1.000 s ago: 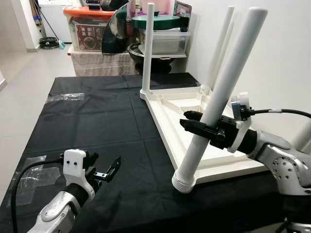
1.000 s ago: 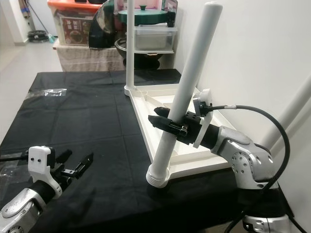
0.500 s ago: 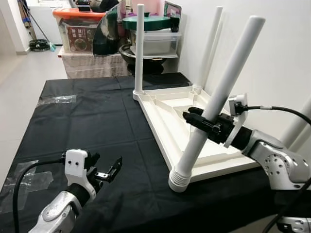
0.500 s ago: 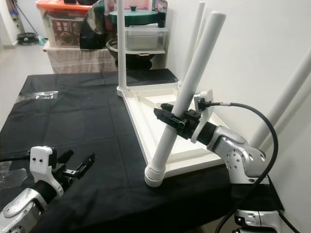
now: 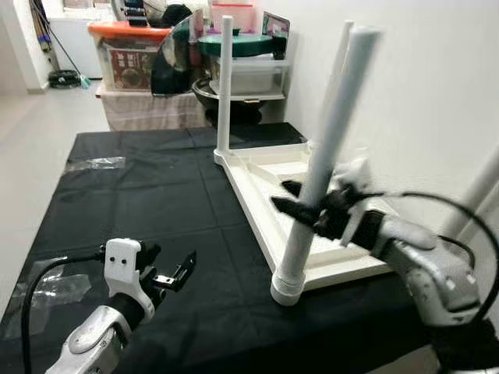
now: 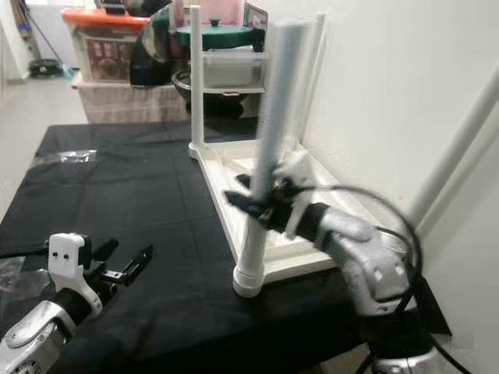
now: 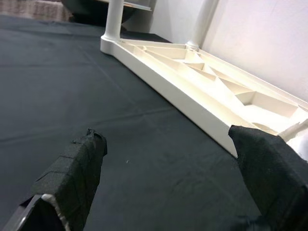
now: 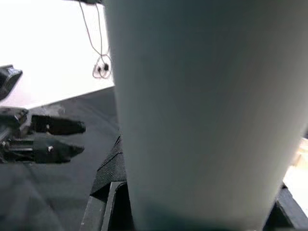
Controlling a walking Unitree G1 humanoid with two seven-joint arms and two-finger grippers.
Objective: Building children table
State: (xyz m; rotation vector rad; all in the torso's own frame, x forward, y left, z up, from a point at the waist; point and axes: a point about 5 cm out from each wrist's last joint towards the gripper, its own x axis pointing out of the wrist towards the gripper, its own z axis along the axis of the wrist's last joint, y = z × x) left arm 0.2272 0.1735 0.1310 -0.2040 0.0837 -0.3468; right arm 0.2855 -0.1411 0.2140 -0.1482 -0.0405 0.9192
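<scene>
Our right tool (image 5: 306, 212), clamped on the table leg (image 5: 323, 164), is swinging it from tilted to nearly upright, aligning it with the tabletop (image 5: 269, 173) corner; left tool (image 5: 168, 274) is waiting wide open.

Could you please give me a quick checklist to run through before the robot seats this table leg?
1. Right gripper closed on the table leg: ok.
2. Leg's threaded end at the near corner of the upturned tabletop: ok; it sits by the corner on the black cloth.
3. Leg upright: not ok, it leans slightly.
4. Thread engaged in the socket: cannot tell, the frame is blurred.
5. Left gripper open and apart from the tabletop: ok.
6. Far leg standing upright: ok.
</scene>
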